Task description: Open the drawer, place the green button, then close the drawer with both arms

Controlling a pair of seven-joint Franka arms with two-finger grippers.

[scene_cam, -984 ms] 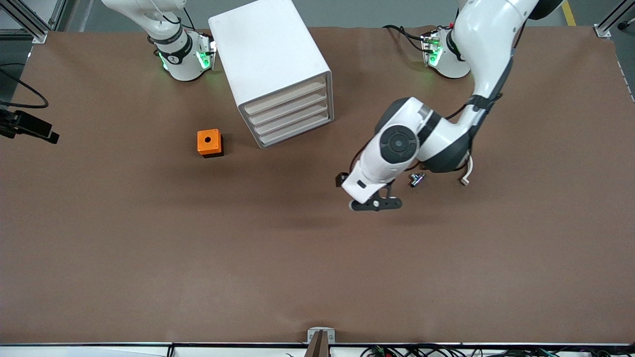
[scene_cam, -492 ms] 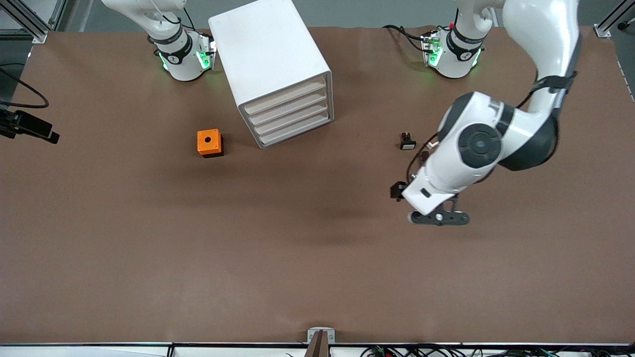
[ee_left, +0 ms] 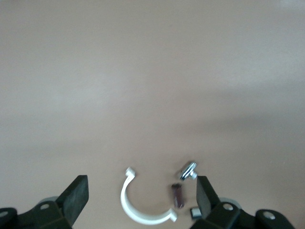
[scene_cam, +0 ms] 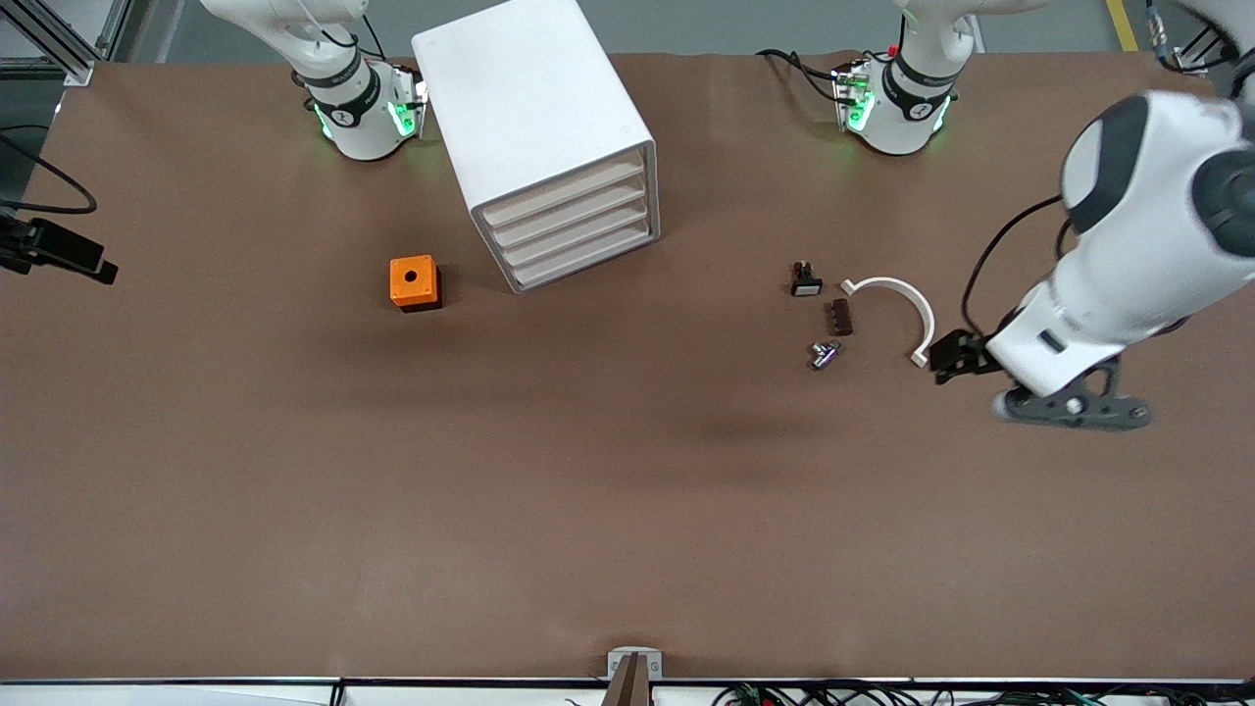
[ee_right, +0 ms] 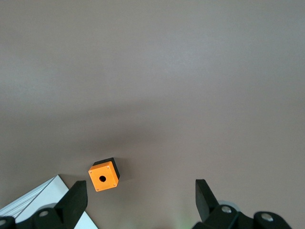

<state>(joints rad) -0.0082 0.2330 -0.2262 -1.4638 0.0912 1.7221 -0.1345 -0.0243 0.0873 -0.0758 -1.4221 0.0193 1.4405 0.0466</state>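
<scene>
The white four-drawer cabinet (scene_cam: 534,118) stands near the right arm's base with every drawer shut, including the third drawer from the top (scene_cam: 578,239). The tiny button (scene_cam: 824,354) lies on its side on the brown table and also shows in the left wrist view (ee_left: 188,170). My left gripper (scene_cam: 1074,410) is open and empty, held above the table toward the left arm's end, beside the small parts; its wrist view (ee_left: 141,193) shows the jaws wide apart. My right gripper (ee_right: 138,198) is open and empty high above the orange cube (ee_right: 103,175); it shows at the left edge of the front view.
A black white-faced button (scene_cam: 805,281), a dark brown piece (scene_cam: 838,316) and a white curved clip (scene_cam: 912,294) lie beside the tiny button. The orange cube with a hole (scene_cam: 414,282) sits beside the cabinet, toward the right arm's end. A cabinet corner (ee_right: 43,195) shows in the right wrist view.
The left arm has swung from over the middle of the table toward the left arm's end, uncovering the small parts. The cabinet, the cube and the right arm have not moved.
</scene>
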